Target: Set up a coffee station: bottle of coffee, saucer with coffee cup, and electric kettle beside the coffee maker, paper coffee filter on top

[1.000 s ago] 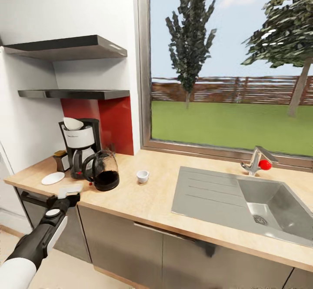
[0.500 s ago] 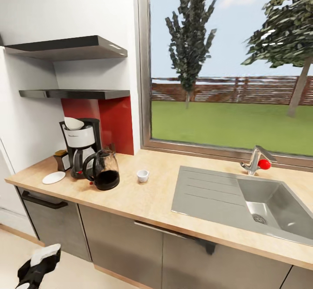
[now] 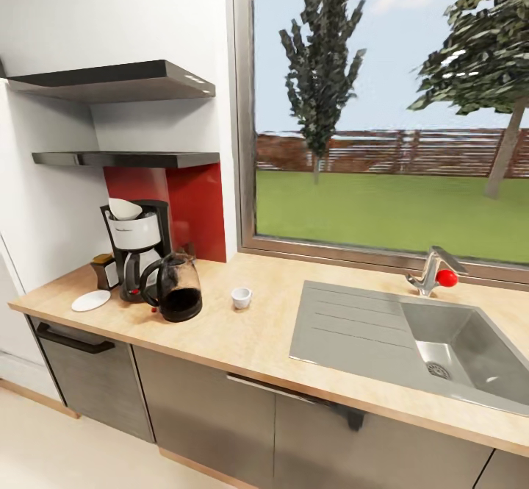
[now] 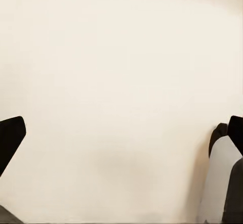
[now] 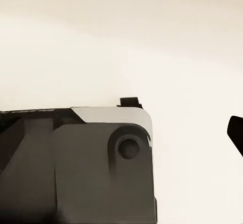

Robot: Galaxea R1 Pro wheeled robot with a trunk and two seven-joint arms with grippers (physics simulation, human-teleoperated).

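Light wood-grain countertop, matte, over grey flat-front cabinets. Landmark: black-and-white coffee maker, boxy, upright at the counter's far left end against the red glossy backsplash. White paper coffee filter perched on top of the coffee maker, cone-like, tilted. Glass carafe-shaped electric kettle with dark contents and black handle, just beside the coffee maker's front right, touching or nearly so. Small bottle of coffee, brown lid and pale label, tucked at the coffee maker's left. Flat round white saucer in front-left of the coffee maker, bare. Small white coffee cup to the right of the coffee maker, past the kettle, well apart from the saucer. Two dark slab shelves above the coffee maker. Brushed steel sink with ridged drainboard far to the right; faucet with red knob.

Left wrist view: plain cream floor; left gripper fingertips as dark tips at opposite edges, spread wide, nothing between.

Right wrist view: cream floor, dark grey robot base with rounded corner; right gripper's one dark fingertip at the edge, spread or closed cannot tell.
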